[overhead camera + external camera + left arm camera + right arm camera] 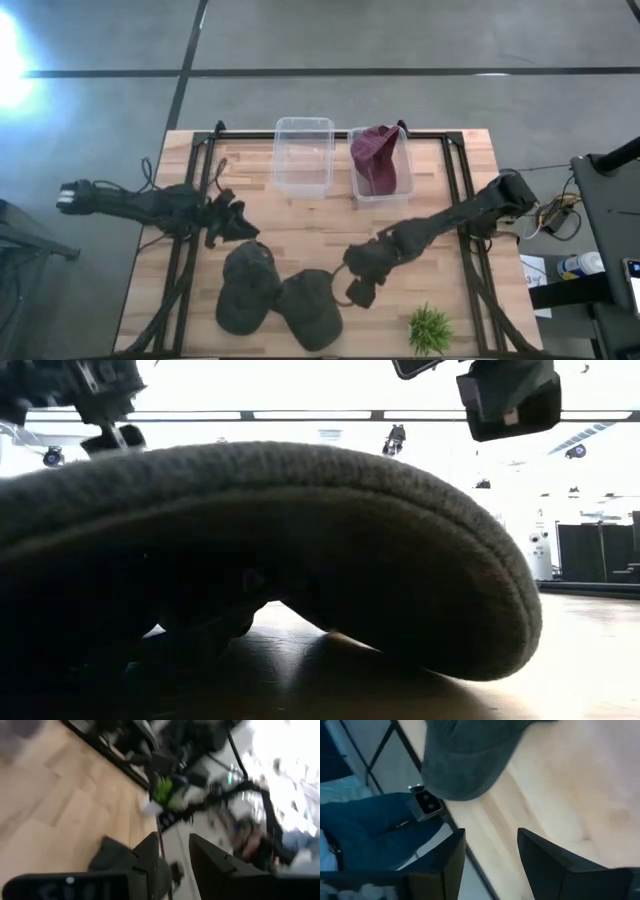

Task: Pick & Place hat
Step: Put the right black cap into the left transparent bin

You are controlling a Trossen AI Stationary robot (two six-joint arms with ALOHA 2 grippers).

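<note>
Two dark grey hats lie on the table's near part: one (248,288), the other (310,308) just to its right. A hat brim (300,540) fills the low view. A maroon hat (378,160) lies in the right clear bin (404,190) at the far edge. My left gripper (235,225) hovers just beyond the left grey hat, open; its wrist view shows the open fingers (172,855) and a grey hat (112,855) beside them. My right gripper (358,290) is next to the right grey hat's right edge, open (487,855), with that hat (470,760) ahead of its fingers.
An empty clear bin (303,155) stands left of the bin with the maroon hat. A small green plant (430,328) sits near the table's near right corner. Black frame rails (455,190) run along both sides of the table. Bare wood lies between the bins and the hats.
</note>
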